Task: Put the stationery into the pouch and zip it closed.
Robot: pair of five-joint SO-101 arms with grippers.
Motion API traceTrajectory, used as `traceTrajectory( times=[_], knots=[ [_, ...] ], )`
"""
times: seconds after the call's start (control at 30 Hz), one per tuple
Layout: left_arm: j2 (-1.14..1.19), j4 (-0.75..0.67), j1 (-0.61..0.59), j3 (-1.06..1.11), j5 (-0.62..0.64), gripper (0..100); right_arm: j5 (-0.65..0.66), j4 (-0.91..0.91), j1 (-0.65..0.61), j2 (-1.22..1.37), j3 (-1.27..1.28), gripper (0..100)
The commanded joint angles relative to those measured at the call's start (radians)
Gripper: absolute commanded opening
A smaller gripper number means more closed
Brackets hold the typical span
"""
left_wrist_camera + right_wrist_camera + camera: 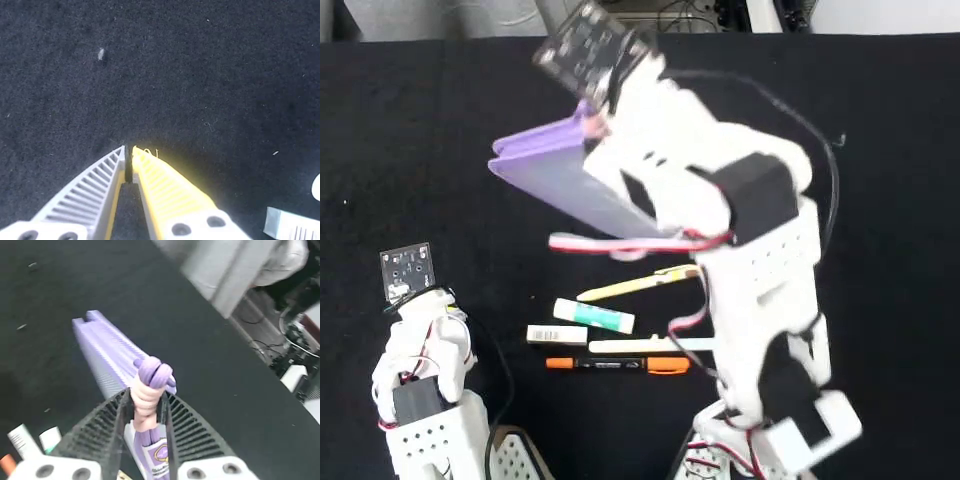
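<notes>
High view: left claw (128, 150) pressed together over the black tabletop (880, 150). Midway lie a green-and-white glue stick (595, 316) and an orange marker pen (620, 364). Right claw (145, 400) pinches the knotted cord (150, 377) of the tilted ribbed purple pouch (555, 170).

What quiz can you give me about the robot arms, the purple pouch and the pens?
1. True or false: the right gripper is shut on the cord of the purple pouch.
2. Pick one: where is the orange marker? A, inside the pouch. B, lying on the table. C, standing upright on a shelf.
3. Fill the gap: the left gripper is shut and holds ____.

Key: 1 true. 2 B. 3 nothing.
</notes>
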Motion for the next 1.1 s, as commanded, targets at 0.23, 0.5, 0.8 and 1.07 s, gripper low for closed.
traceTrajectory(
  times=[0.23, 0.5, 0.8, 1.07],
  knots=[
    [-0.002, -0.020, -0.012, 0.024, -0.011, 3, -0.137, -0.084, 0.052, 0.246, -0.412, 1.1],
    [-0.002, -0.020, -0.012, 0.024, -0.011, 3, -0.147, -0.072, 0.034, 0.352, -0.529, 1.1],
    [-0.002, -0.020, -0.012, 0.024, -0.011, 3, -0.143, 0.124, 0.135, 0.410, -0.507, 1.1],
    [-0.002, -0.020, -0.012, 0.024, -0.011, 3, -0.044, 0.121, 0.365, 0.354, -0.371, 1.1]
  ],
)
